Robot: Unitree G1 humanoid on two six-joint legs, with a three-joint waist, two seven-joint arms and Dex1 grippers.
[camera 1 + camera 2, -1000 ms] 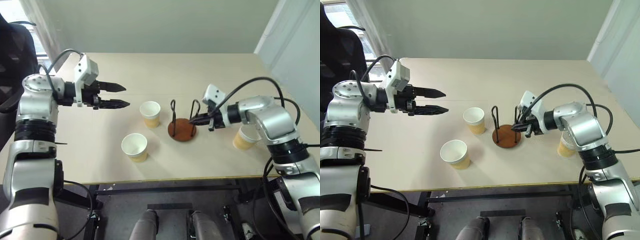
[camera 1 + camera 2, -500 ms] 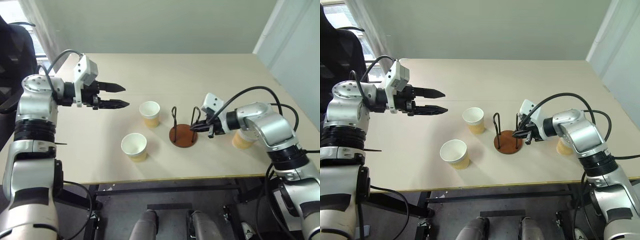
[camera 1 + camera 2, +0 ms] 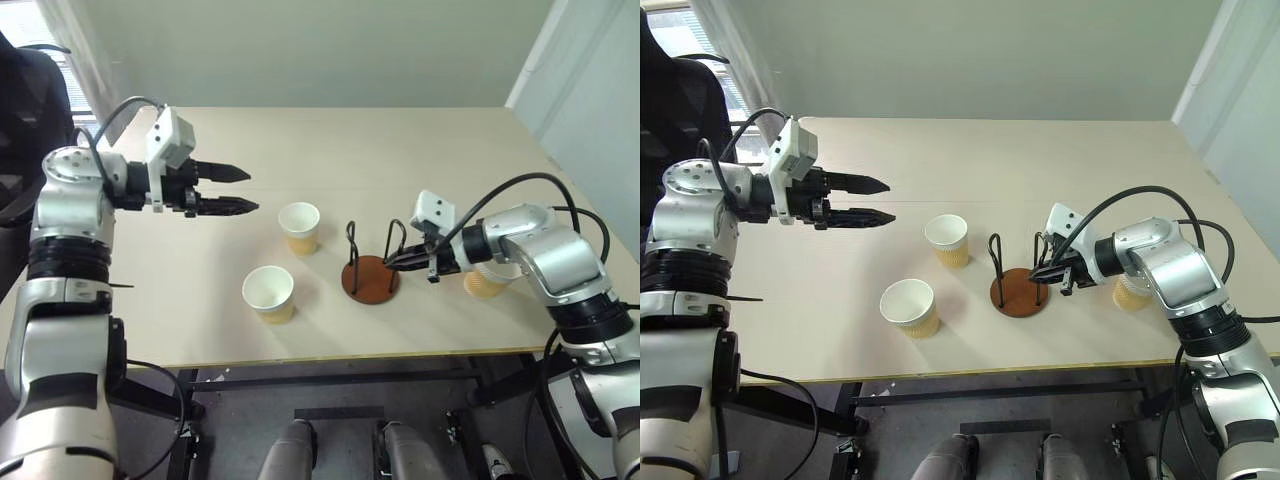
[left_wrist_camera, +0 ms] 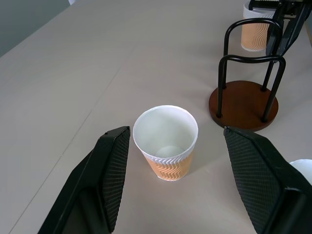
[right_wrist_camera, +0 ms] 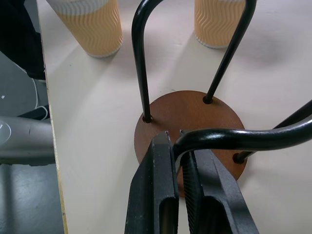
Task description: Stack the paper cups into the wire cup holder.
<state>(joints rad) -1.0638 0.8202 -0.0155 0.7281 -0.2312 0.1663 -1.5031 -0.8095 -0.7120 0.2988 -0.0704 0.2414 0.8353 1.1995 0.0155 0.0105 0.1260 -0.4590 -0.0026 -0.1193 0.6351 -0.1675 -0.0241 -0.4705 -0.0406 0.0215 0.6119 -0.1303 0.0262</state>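
The right gripper [image 5: 178, 161] is clamped on one black loop of the brown-based wire cup holder [image 3: 370, 278] near the tabletop's front edge, probably repositioning it. The left gripper [image 3: 238, 190], fingers apart, hovers beside two tan paper cups [image 3: 300, 228].

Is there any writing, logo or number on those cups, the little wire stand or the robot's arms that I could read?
None can be read.
The paper cups bear only an embossed wave pattern, no print.
The wire cup holder is plain: bare brown base, black loops.
The left gripper, right gripper and table show no label.
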